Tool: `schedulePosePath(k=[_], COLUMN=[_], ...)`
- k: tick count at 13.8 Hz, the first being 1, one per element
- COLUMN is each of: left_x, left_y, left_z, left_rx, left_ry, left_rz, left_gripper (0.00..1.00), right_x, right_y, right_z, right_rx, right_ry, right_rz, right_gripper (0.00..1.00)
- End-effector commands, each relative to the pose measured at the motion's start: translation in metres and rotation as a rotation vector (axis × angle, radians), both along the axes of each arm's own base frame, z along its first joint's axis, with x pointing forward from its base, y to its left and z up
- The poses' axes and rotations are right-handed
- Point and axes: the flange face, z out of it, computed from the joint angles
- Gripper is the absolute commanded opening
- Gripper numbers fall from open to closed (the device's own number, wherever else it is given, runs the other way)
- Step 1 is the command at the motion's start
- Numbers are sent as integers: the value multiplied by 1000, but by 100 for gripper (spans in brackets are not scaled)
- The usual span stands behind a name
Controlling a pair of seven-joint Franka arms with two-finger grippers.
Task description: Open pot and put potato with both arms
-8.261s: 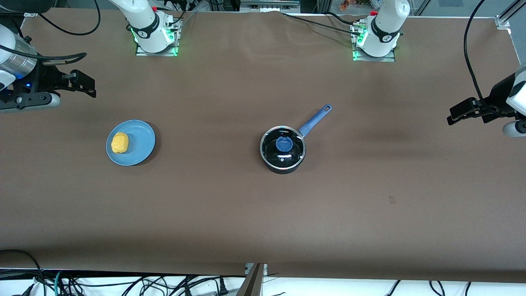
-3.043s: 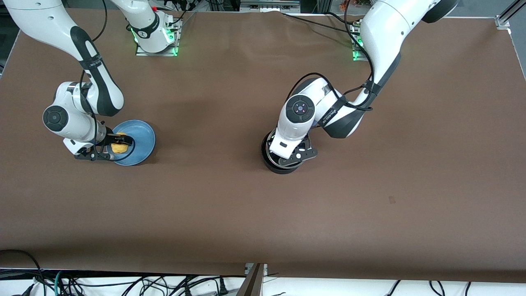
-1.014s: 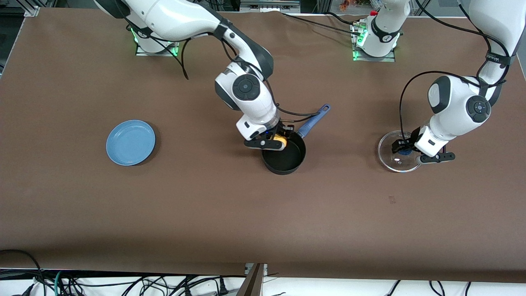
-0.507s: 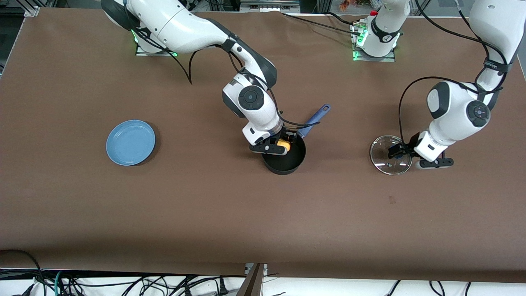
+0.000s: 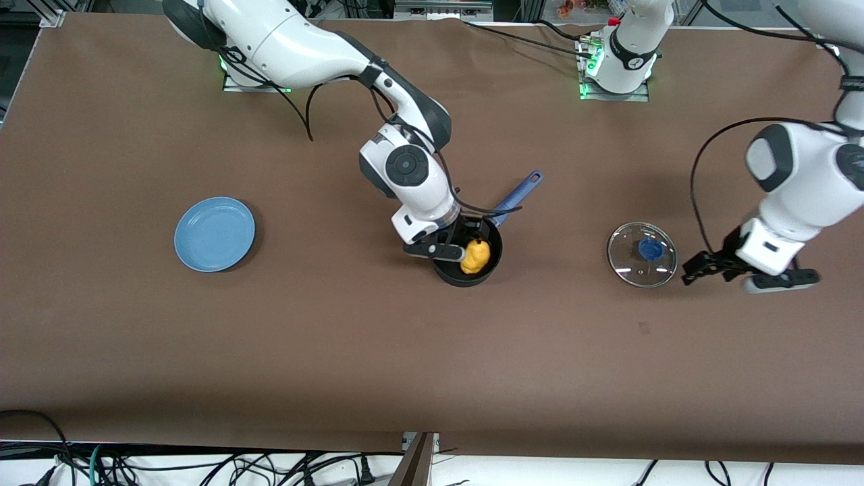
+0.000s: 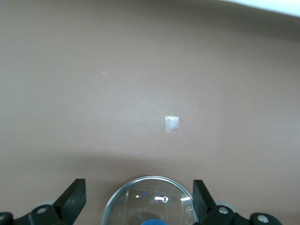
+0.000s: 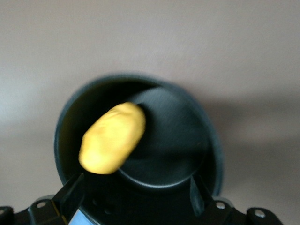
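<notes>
The black pot [image 5: 447,275] stands uncovered mid-table, its blue handle [image 5: 516,196] pointing toward the robots' bases. The yellow potato [image 5: 475,256] is inside it, free of any finger. My right gripper [image 5: 453,237] is open just over the pot's rim. In the right wrist view the potato [image 7: 112,138] shows in the pot [image 7: 187,140] past my open right gripper [image 7: 136,197]. My left gripper [image 5: 705,263] is open and empty, raised well above the table beside the glass lid [image 5: 642,254] toward the left arm's end. The lid [image 6: 150,201] shows between the fingers of my open left gripper [image 6: 139,201].
An empty flat blue plate [image 5: 214,234] lies toward the right arm's end of the table. The lid lies flat on the brown table with its blue knob [image 5: 650,248] up. A small pale mark [image 6: 172,124] is on the table near the lid.
My right gripper opened and the potato dropped into the pot. My left gripper let go of the lid's knob and drew away toward the left arm's end; the lid stays on the table.
</notes>
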Motion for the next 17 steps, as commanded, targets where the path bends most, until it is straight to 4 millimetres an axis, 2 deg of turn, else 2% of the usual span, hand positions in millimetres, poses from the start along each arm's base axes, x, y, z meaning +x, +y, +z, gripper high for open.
schedulePosePath(k=[1, 3, 4, 7, 9, 11, 13, 15, 17], left_x=[14, 12, 10, -10, -25, -40, -48, -52, -57], left_y=[20, 32, 45, 29, 0, -17, -34, -30, -28], left_z=[61, 94, 105, 149, 179, 202, 237, 267, 276], left_rx=[-13, -10, -36, -23, -13, -7, 0, 4, 6], left_ry=[53, 84, 88, 108, 121, 158, 189, 212, 216], left_rz=[15, 29, 53, 55, 58, 62, 47, 53, 50], left_gripper=[100, 100, 100, 100, 100, 100, 100, 100, 100], right_x=[31, 55, 68, 87, 88, 84, 78, 73, 62], right_y=[-30, -80, -108, -190, -251, -319, -369, -413, -457], right_z=[66, 121, 140, 189, 214, 236, 253, 269, 282], right_rx=[-52, -66, -76, -114, -146, -184, -220, -252, -273], right_ry=[29, -4, -15, -38, -56, -67, -42, -10, 41], right_rz=[65, 142, 162, 266, 278, 291, 368, 384, 373], right_gripper=[100, 100, 100, 100, 100, 100, 100, 100, 100])
